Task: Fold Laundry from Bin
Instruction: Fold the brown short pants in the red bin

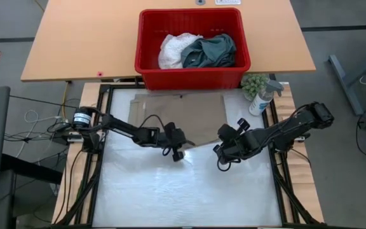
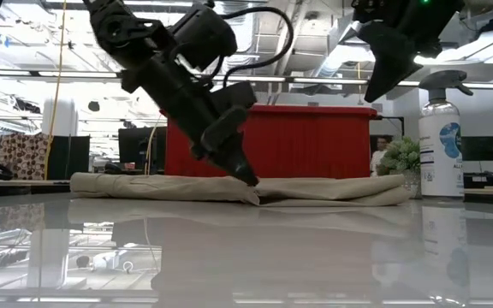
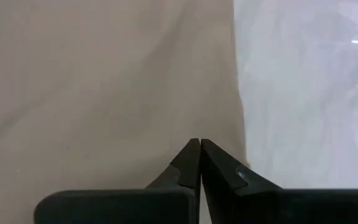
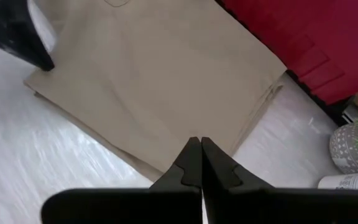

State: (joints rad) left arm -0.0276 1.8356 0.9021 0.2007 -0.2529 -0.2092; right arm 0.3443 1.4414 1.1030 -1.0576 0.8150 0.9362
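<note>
- Bench (image 1: pixel 183 191): glossy white work surface inside a black frame.
- Beige-khaki garment (image 1: pixel 176 114) lies flat on it at the far edge, folded.
- Spray bottle (image 1: pixel 261 98) and small potted plant (image 1: pixel 254 83) stand at the far right corner.
- Red bin (image 1: pixel 192 76) sits on the adjoining wooden table (image 1: pixel 75 38).

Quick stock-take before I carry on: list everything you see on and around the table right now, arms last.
Beige garment: one, beige-khaki, lying flat on the white work surface just in front of the bin.
White garment: one, white, in the bin, left part.
Green garment: one, dark teal-green, in the bin, right part.
Bin: one, red, on the wooden table behind the work surface.
Spray bottle: one, clear with grey trigger, right of the beige garment.
Small plant: one, green, beside the bottle.
Left gripper: shut, tips down at the beige garment's near edge.
Right gripper: shut, raised above the garment's near right corner.
</note>
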